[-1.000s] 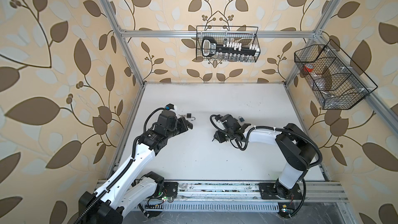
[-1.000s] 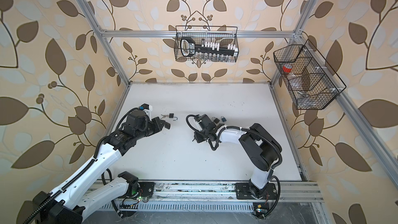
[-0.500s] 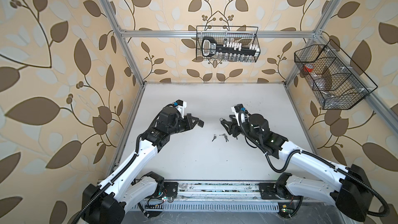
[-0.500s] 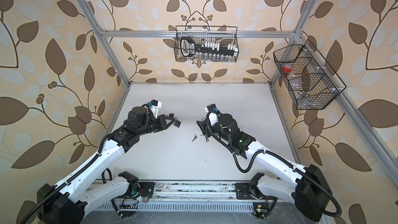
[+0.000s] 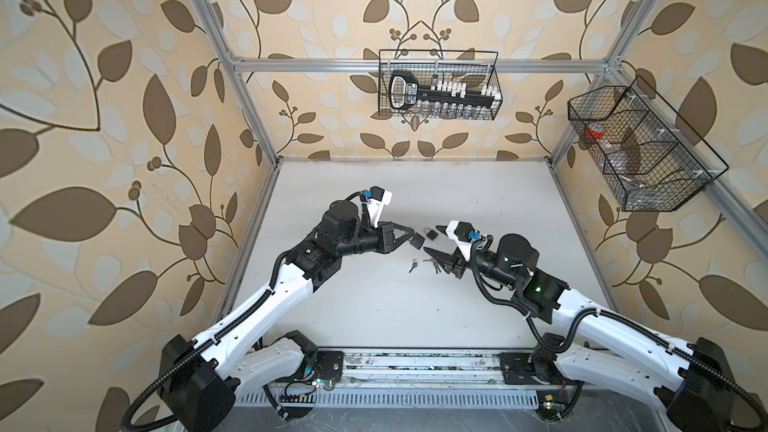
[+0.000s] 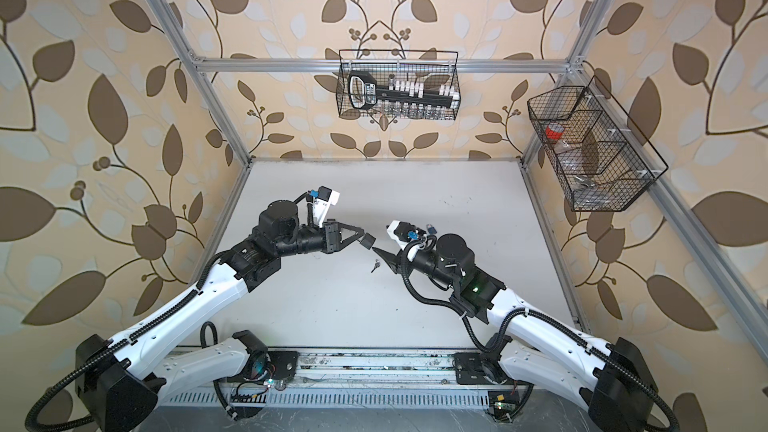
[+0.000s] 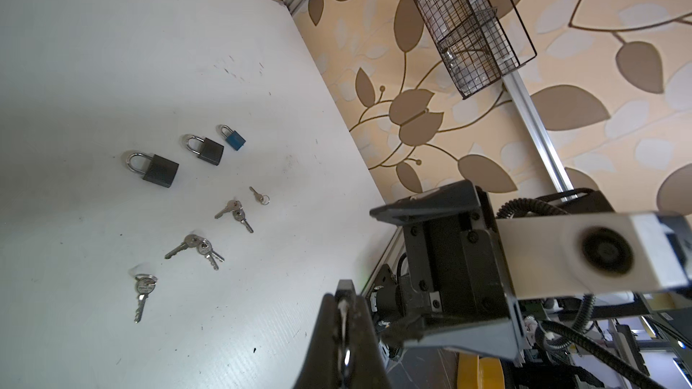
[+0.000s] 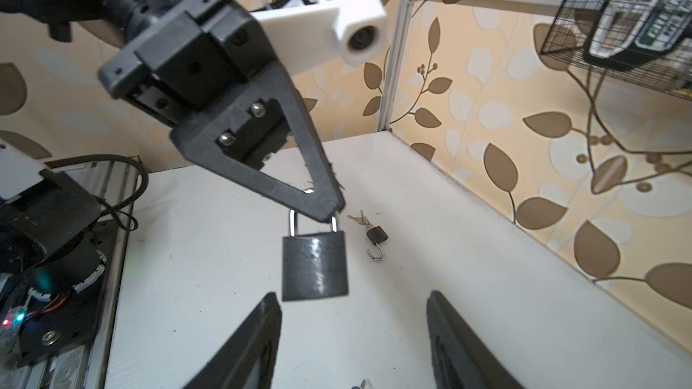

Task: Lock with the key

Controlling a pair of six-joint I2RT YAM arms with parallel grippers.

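As the left pincer [image 8: 331, 211] holds the padlock [image 8: 314, 267] by its shackle, the right pincer [image 8: 352, 299] gapes empty beside it.

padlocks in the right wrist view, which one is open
The small black padlock on the table by the keys: its shackle is swung out. The bigger padlock hanging from the left gripper is shut.

Both arms reach inward, nearly tip to tip.
They rise from the front edge of the table [image 5: 374, 305] and bend toward its middle, wrists turned to face each other. The left gripper [image 8: 331, 215] is pinched tight on a black padlock's [image 8: 314, 267] shackle; the right gripper [image 8: 352, 296] points at it, jaws spread apart.
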